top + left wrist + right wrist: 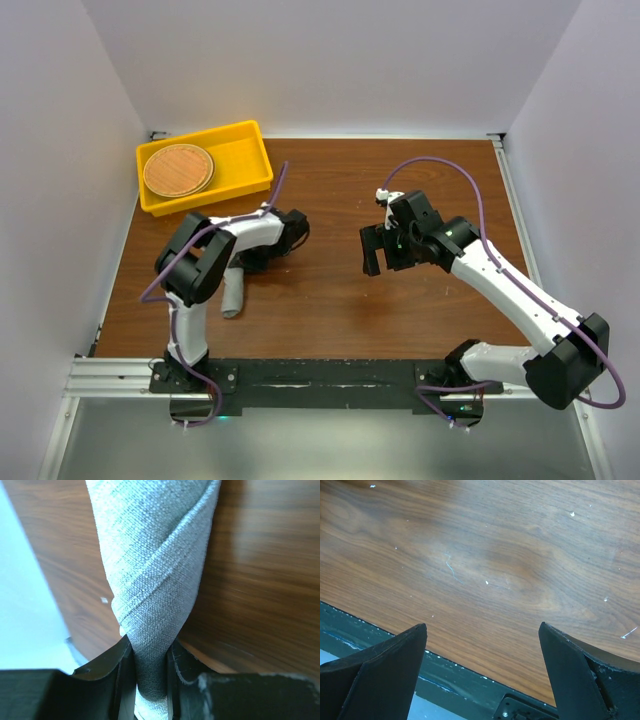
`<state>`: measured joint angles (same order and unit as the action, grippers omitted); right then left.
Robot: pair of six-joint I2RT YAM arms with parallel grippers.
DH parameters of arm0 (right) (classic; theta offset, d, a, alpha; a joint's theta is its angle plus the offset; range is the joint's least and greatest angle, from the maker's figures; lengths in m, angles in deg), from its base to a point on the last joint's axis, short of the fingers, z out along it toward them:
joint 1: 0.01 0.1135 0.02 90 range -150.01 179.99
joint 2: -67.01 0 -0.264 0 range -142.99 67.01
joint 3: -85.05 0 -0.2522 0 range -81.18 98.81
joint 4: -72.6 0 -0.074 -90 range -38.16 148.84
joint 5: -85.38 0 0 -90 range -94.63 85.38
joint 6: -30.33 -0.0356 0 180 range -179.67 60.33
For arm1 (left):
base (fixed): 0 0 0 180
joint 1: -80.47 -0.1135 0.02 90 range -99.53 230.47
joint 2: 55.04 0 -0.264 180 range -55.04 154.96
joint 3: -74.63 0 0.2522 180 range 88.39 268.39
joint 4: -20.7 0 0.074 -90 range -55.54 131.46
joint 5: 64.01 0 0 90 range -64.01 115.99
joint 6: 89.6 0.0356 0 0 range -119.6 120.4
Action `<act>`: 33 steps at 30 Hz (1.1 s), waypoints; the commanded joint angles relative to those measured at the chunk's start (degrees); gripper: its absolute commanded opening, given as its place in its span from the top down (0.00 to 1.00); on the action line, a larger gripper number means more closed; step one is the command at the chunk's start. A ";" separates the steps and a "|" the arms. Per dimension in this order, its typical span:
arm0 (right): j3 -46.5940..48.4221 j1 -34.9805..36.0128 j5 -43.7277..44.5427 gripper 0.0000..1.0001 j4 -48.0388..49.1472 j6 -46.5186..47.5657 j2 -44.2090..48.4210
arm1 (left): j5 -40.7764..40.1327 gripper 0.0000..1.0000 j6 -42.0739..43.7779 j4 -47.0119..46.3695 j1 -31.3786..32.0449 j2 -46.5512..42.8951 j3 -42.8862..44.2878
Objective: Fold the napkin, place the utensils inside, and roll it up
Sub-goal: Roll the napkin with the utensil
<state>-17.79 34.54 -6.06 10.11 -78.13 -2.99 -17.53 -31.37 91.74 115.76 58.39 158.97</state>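
Left gripper (150,652): your jaws are pinched on the napkin (155,570), a coarse-woven grey cloth wound into a tight roll with diagonal overlapping folds. Its narrow end is squeezed between the matte black fingers (107,675). In the top view the roll lies on the dark wood-grain table (330,300) at about 8 o'clock from centre, partly under the left arm. Right gripper (482,630): your fingers stand spread wide over flecked, scratched wood at roughly 3 o'clock. At 11 o'clock a rectangular yellow tray (250,160) holds a round brown woven disc (178,170).
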 commanded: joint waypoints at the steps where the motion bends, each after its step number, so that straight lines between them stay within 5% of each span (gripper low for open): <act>1: 0.41 -0.18 -0.85 0.02 1.27 1.14 0.04 | -5.96 0.85 6.44 -4.36 -4.51 -5.41 -2.03; 7: 0.68 -0.18 -0.68 0.02 1.36 1.32 -0.58 | -4.03 0.80 12.43 -9.55 -5.49 -4.62 -2.74; 16: 0.33 -0.18 -0.15 0.02 1.44 0.88 -0.93 | 3.01 0.54 13.31 -10.52 -5.49 -6.37 -1.86; 33: 0.32 -0.18 -0.68 0.02 1.71 0.70 -1.81 | 8.81 0.38 12.78 -6.65 -5.84 -10.42 2.97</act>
<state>-17.79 34.54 -6.08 10.44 -77.78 -4.34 -9.16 -18.45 83.69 110.21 50.47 159.00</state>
